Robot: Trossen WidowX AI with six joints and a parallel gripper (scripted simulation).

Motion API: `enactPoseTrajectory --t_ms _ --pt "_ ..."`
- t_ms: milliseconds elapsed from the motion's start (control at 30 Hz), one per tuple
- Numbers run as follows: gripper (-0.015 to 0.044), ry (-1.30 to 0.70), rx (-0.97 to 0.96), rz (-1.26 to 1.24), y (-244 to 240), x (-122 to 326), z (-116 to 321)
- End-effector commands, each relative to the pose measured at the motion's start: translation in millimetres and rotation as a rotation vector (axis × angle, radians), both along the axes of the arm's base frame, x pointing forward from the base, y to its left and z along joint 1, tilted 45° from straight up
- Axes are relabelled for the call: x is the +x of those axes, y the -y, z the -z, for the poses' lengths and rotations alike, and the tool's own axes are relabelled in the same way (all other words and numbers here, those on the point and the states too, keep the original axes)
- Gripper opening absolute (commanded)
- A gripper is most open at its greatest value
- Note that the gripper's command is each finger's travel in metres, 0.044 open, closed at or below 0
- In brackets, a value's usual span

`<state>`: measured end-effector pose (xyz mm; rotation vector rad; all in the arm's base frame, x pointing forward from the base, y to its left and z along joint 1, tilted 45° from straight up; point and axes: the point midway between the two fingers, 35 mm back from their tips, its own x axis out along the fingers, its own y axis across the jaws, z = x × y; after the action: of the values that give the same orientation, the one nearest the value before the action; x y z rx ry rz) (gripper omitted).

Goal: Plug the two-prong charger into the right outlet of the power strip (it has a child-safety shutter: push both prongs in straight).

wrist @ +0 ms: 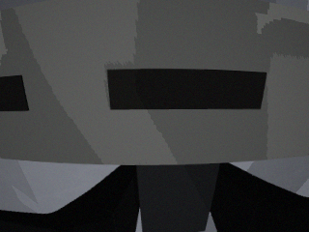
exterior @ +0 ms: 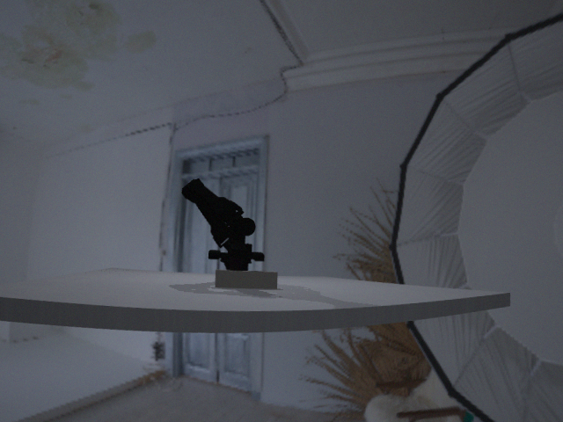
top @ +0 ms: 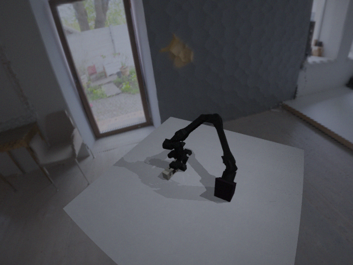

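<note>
From the top, the arm (top: 210, 117) bends down over the worktop (top: 182, 228) (exterior: 254, 320), its hand (top: 178, 168) (exterior: 236, 268) (wrist: 170, 160) low beside the pale power strip (top: 167, 174) (exterior: 245, 279) (wrist: 68, 130).

In the exterior view the strip's long side faces out and hides the fingertips.

The wrist view shows two dark outlet recesses in the strip, one cut off by the frame's edge. A dark block, probably the charger (wrist: 177, 198), is grasped between the fingers and stands right at the strip's edge; its prongs are out of sight, so seating is uncertain.

The step looks like lining up or inserting; next calls for a straight, level push of both prongs. No brand or lettering is readable.
</note>
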<state>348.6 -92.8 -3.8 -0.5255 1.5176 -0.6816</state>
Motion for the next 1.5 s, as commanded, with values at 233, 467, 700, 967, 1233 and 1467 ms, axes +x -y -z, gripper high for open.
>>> enactPoseTrajectory --t_ms 233,467,700,967,1233,1467 --pt "0.0 0.023 -0.002 0.0 -0.7 5.3 -2.3" --pt "0.0 0.023 -0.002 0.0 -1.2 5.8 -2.9" --pt "0.0 0.023 -0.002 0.0 -1.6 6.3 -3.6" --pt "0.0 0.023 -0.002 0.0 -1.4 7.2 -4.0" --pt "0.0 0.023 -0.002 0.0 -0.6 7.6 -3.5" --pt "0.0 0.023 -0.002 0.0 0.1 7.8 -2.9"
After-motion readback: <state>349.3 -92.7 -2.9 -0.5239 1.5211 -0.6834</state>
